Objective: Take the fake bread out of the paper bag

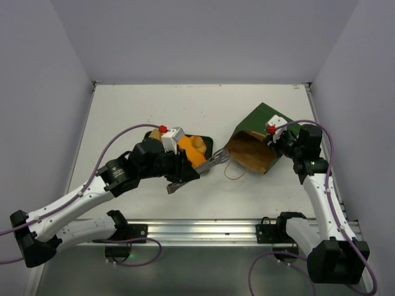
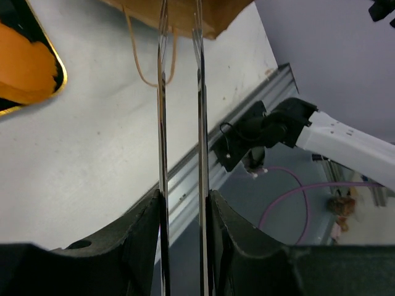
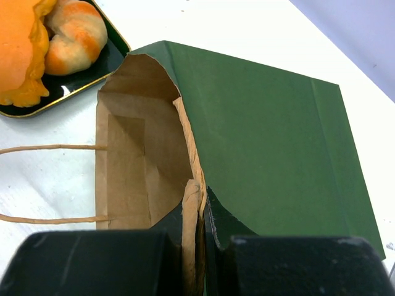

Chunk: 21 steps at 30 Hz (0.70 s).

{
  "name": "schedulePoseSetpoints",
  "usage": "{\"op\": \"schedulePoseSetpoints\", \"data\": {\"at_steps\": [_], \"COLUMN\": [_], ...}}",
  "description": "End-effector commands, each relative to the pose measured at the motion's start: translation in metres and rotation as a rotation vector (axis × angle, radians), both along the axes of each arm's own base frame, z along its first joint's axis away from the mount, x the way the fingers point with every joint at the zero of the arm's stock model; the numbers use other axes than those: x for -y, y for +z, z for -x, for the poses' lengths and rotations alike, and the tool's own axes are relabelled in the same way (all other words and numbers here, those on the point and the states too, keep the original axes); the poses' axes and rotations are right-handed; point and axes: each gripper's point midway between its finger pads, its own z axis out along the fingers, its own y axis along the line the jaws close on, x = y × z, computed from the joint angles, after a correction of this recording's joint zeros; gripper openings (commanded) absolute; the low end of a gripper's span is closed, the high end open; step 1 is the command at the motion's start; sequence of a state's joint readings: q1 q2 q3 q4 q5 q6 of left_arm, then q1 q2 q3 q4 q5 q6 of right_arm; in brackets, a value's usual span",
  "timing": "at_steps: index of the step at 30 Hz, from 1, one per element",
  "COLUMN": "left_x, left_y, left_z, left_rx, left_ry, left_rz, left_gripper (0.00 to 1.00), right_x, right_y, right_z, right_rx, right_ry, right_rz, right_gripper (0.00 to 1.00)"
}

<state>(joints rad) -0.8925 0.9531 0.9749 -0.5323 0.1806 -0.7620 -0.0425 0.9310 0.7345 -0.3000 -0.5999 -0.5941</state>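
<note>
three pieces of fake bread [image 3: 73, 34] show on the dark tray [image 3: 114, 57], an orange one, a tan roll and another tan piece at the left end, just beside the open mouth of the paper bag [image 3: 271, 142]. the bag lies tipped over on the desk [image 1: 154, 111], mouth toward the tray. what shows of its brown inside looks bare, though the near wall hides part of it, so i cannot tell whether a piece is left in there.

the right jaws are closed, pinching the bag's rim near a corner. the left jaws are squeezed onto the metal tongs [image 2: 200, 123], whose two blades run nearly parallel, with their tips at the bag's mouth.

several things could go wrong from here. the pinch is on thin paper, so a push from the tongs may tear the rim or drag it free, and the mouth would sag shut. the string handle [image 3: 49, 148] loops right below the blades and could snag a tip. the blades are slim and smooth, so they might twist in the jaws. a small, light piece could also squirt out of them and roll off the desk.
</note>
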Motion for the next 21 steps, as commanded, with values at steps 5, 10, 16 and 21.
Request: {"op": "schedulePoseSetpoints", "data": {"at_steps": [5, 10, 16, 21], "left_x": [0.05, 0.073, 0.096, 0.114], "left_y": [0.03, 0.018, -0.015, -0.029], "left_z": [0.015, 0.003, -0.03, -0.057], "left_rx": [-0.028, -0.092, -0.161, -0.182], "left_ry": [-0.174, -0.158, -0.064, 0.007], "left_rz": [0.334, 0.423, 0.421, 0.412], "left_gripper": [0.38, 0.38, 0.38, 0.39], "right_x": [0.006, 0.003, 0.003, 0.002], "right_y": [0.016, 0.015, 0.014, 0.015], "right_z": [-0.008, -0.005, -0.005, -0.004], "right_rx": [0.03, 0.018, 0.016, 0.018], "right_ry": [-0.02, 0.004, 0.007, 0.014], "right_rz": [0.018, 0.013, 0.011, 0.008], "right_gripper": [0.0, 0.0, 0.0, 0.0]}}
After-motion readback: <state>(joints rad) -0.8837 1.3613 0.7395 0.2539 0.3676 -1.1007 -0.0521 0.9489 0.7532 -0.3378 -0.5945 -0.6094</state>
